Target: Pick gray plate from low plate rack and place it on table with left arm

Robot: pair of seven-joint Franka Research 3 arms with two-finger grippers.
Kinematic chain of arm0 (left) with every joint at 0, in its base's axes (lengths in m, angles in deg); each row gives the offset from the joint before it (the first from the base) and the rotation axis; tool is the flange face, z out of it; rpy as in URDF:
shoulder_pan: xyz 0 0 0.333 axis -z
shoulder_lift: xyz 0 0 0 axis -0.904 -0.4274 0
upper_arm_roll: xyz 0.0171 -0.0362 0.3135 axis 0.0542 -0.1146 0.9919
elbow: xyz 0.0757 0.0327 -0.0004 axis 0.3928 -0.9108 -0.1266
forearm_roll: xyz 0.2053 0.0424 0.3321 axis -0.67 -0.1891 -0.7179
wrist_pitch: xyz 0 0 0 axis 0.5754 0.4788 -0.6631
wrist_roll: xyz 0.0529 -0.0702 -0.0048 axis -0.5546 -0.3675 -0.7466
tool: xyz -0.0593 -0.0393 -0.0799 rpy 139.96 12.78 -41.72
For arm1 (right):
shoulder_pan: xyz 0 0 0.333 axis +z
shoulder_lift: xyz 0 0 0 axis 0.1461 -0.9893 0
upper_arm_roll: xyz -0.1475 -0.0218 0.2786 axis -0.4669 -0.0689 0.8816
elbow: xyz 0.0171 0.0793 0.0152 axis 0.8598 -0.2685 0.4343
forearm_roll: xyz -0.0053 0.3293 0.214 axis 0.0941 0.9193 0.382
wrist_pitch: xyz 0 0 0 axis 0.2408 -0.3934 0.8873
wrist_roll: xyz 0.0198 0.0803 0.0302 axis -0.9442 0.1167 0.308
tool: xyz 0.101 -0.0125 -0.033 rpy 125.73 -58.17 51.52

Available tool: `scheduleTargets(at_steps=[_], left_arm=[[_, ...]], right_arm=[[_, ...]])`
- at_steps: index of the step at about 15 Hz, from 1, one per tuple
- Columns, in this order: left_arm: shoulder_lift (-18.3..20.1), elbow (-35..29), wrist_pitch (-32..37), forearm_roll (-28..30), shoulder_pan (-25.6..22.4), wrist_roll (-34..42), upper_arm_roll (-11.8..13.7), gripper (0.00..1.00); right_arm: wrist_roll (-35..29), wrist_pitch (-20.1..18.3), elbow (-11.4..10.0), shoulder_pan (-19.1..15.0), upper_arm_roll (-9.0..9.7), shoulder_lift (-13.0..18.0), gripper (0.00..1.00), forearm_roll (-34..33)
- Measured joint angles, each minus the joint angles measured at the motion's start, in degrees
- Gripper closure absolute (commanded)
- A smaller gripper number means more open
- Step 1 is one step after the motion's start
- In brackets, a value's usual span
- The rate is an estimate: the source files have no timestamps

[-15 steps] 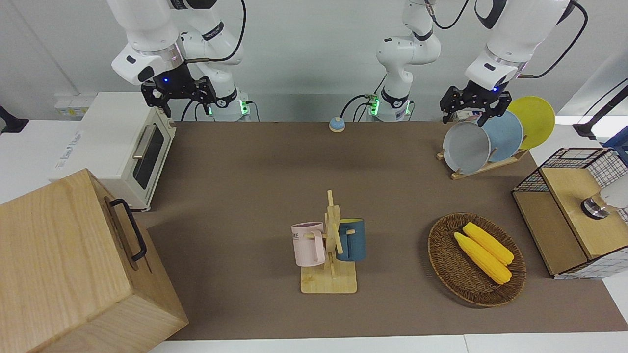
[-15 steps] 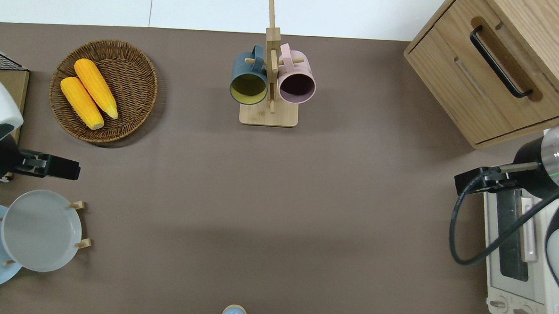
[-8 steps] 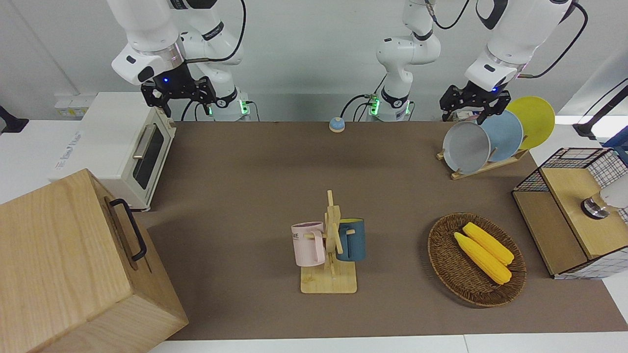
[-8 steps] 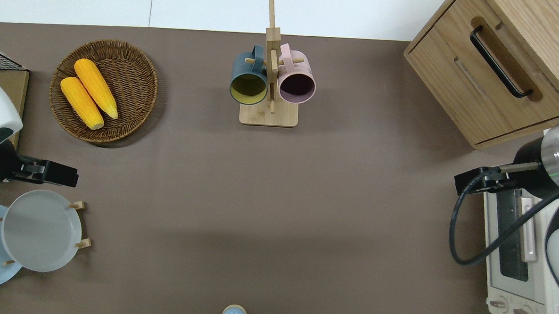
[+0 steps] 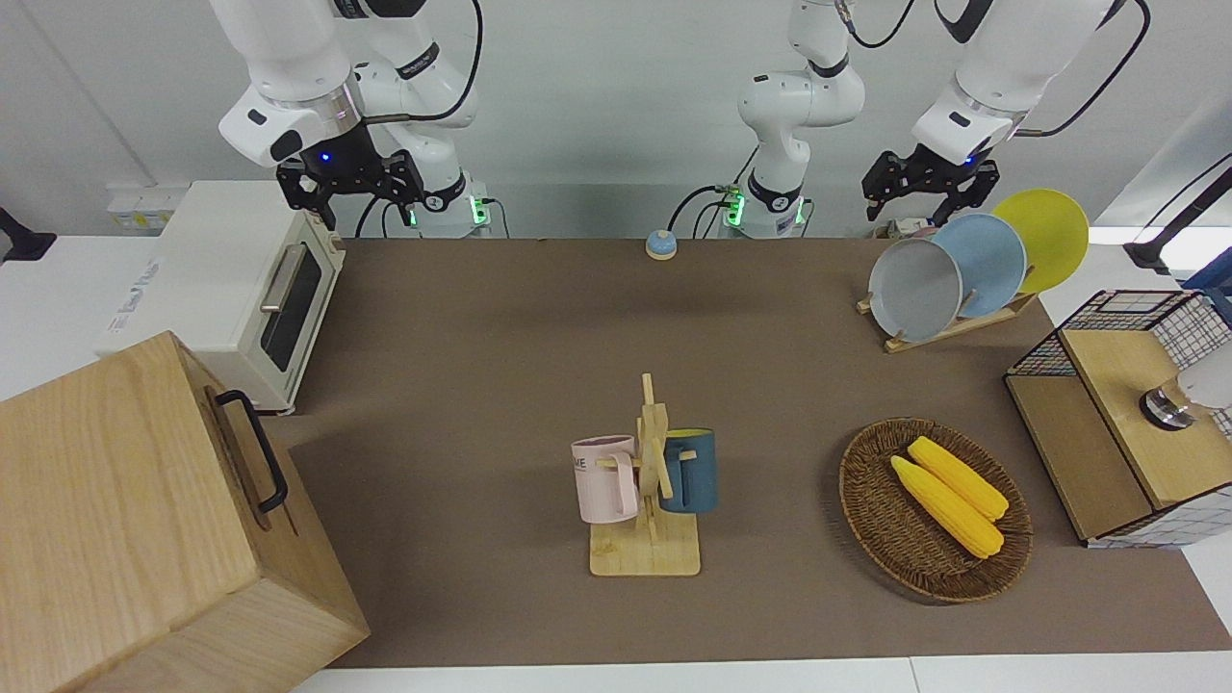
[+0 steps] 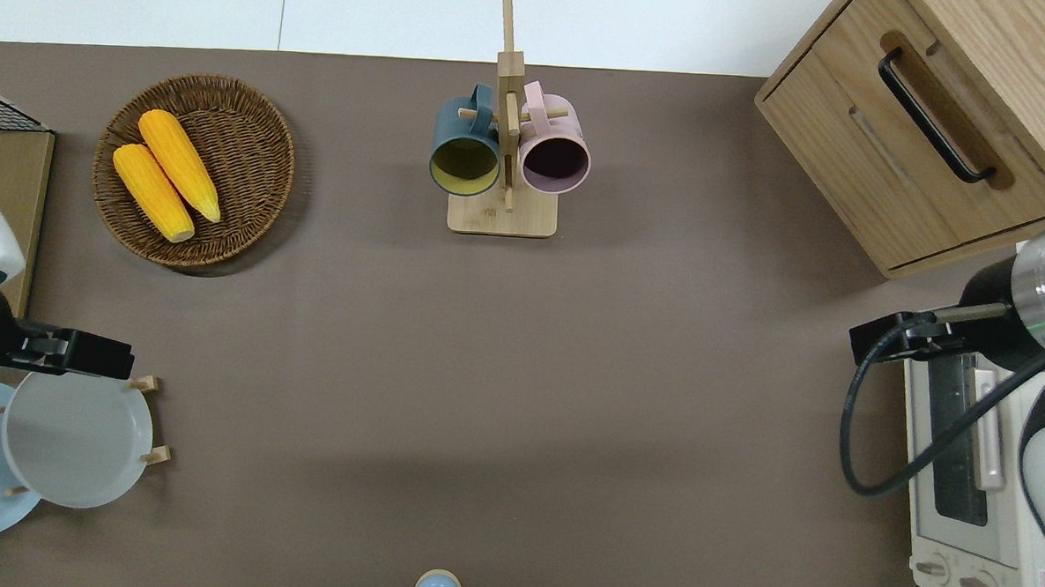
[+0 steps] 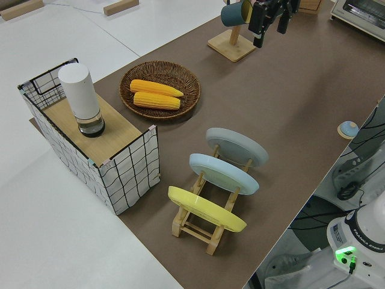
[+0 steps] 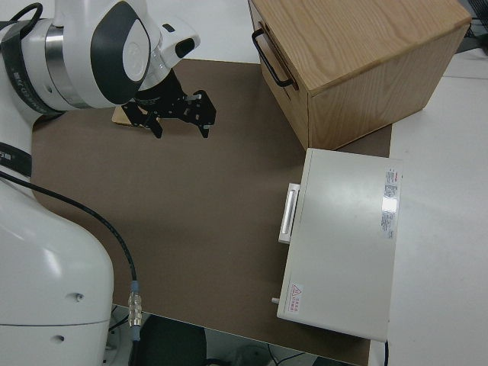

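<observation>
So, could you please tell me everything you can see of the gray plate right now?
The gray plate is round, plain light gray, with a shallow raised rim and a smooth matte look. It stands tilted on edge in the low plate rack, in the slot toward the middle of the table, leaning on the slanted pegs, with the light-blue plate beside it. The left gripper, fingers open, is over its rim without touching it.

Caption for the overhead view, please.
Left hand hovers open at the edge of the gray plate, which sits in the low plate rack; right arm parked.
</observation>
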Motion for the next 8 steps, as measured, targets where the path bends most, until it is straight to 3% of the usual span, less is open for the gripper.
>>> scheduleTargets(at_steps=[8], left_arm=[[7.26,-11.81,-7.51,-0.37,-0.27,-0.22,0.36,0.0]], right_arm=[[0.0,0.0,0.0,0.0,0.0,0.0,0.017,0.0]])
